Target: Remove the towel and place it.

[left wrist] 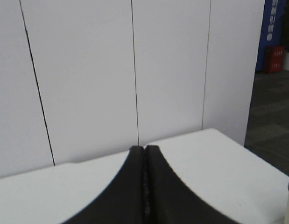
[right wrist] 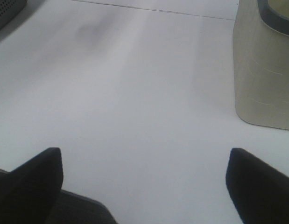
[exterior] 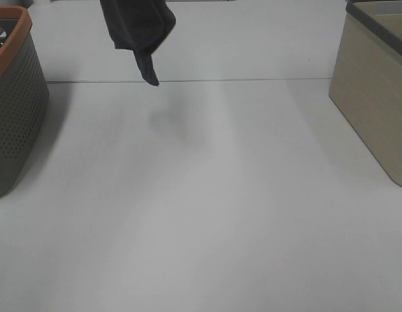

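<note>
The dark charcoal towel (exterior: 139,32) hangs bunched in the air at the top of the exterior high view, left of centre. Its lowest corner dangles above the white table (exterior: 207,208). What holds it is cut off by the top edge. In the left wrist view my left gripper (left wrist: 145,150) has its two black fingers pressed together, with a thin strip of dark cloth in the seam between them. My right gripper (right wrist: 144,179) is open and empty, well above the table, its fingers (right wrist: 37,172) wide apart. Neither gripper shows in the exterior high view.
A grey perforated basket with an orange rim (exterior: 12,110) stands at the left edge. A beige bin with a dark rim (exterior: 376,97) stands at the right and also shows in the right wrist view (right wrist: 265,70). A seam crosses the table at the back.
</note>
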Controlling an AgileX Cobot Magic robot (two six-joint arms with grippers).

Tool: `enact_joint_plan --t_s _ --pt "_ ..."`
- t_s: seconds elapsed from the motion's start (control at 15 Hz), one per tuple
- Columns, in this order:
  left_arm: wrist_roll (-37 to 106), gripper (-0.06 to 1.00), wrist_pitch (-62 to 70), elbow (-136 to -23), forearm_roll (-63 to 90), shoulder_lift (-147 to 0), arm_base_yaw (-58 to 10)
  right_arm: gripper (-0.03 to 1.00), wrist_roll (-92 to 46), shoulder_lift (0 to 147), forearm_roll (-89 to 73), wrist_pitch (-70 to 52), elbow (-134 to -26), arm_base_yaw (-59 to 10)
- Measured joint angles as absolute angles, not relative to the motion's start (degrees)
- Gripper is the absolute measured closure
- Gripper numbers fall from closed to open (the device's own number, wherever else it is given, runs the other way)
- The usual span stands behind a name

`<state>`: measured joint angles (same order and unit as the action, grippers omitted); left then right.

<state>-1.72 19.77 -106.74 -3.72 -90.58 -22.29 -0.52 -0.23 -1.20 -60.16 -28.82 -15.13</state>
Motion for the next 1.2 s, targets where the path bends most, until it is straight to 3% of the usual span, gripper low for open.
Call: enact_joint_plan --t_s 0.67,0.8,1.0,1.2 --pt "29.85 0.94 37.82 -97.8 19.71 -92.48 -23.09 0.05 -0.52 -0.23 -1.32 -60.16 -28.82 -15.13" --pt "46.24 0.94 49.45 -97.69 30.71 -92.48 -20.91 0.05 -2.41 0.74 -3.67 -60.1 -28.82 -15.13" --pt "57.93 0.94 58.73 -97.69 37.99 -92.48 -16.73 0.06 -7.33 6.13 -7.68 -59.13 -29.39 -15.13" --pt "65.03 0.94 65.37 -97.69 42.46 -92.48 -13.18 0.14 -19.14 14.21 -15.58 -48.19 -29.91 -15.13"
